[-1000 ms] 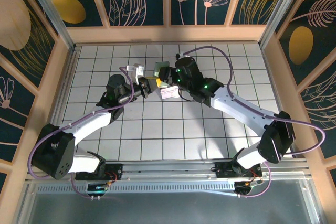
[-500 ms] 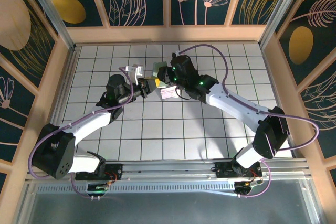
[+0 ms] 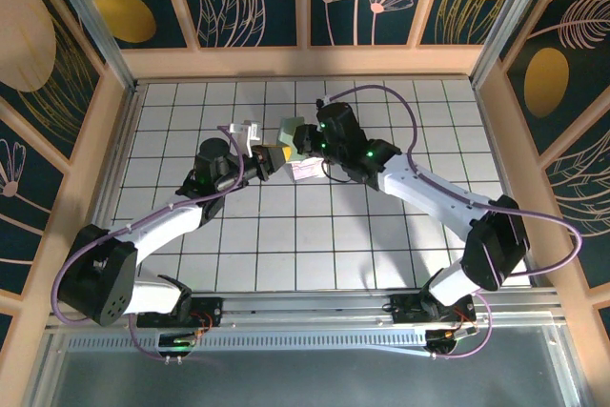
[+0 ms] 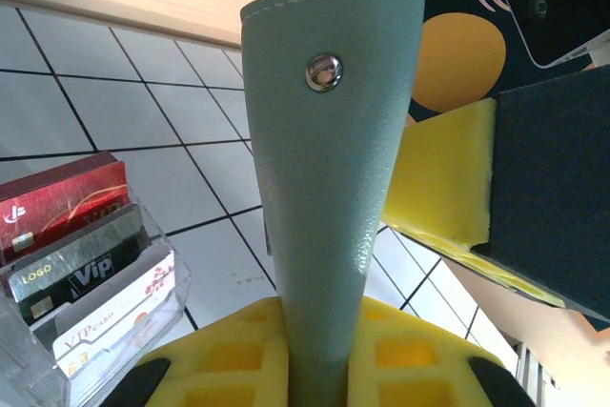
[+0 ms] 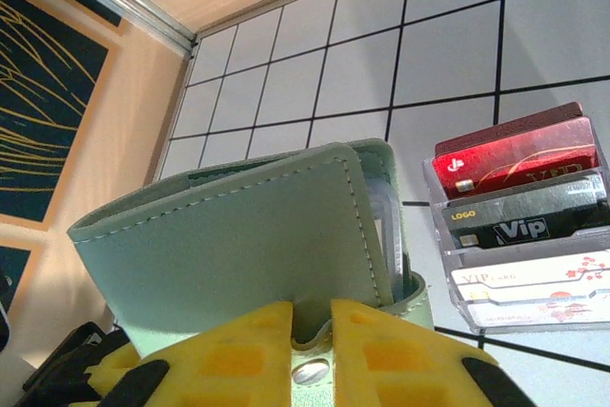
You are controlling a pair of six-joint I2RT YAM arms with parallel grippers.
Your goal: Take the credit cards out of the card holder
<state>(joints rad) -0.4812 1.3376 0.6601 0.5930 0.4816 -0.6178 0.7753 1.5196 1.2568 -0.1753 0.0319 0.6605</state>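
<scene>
Two grippers, one little wallet here: we see both arms meeting over the far middle of the tiled table (image 3: 181, 121). The left gripper (image 4: 319, 350) has its yellow pads (image 4: 229, 359) squeezed tight on the bottom of the card holder (image 4: 329, 188). The holder stands upright in that view, with its snap stud (image 4: 324, 71) near the top. The right gripper (image 5: 312, 340) is pinched on the same holder from the other side, jaws nearly together with just the green edge between them. The credit cards (image 5: 522, 226) sit just beside the holder in clear stepped pockets (image 5: 443, 278): a red card (image 5: 515, 161) on top, a dark VIP card (image 5: 524, 223) in the middle, a white card (image 5: 538, 288) lowest. We can't tell whether those pockets are attached to the holder.
</scene>
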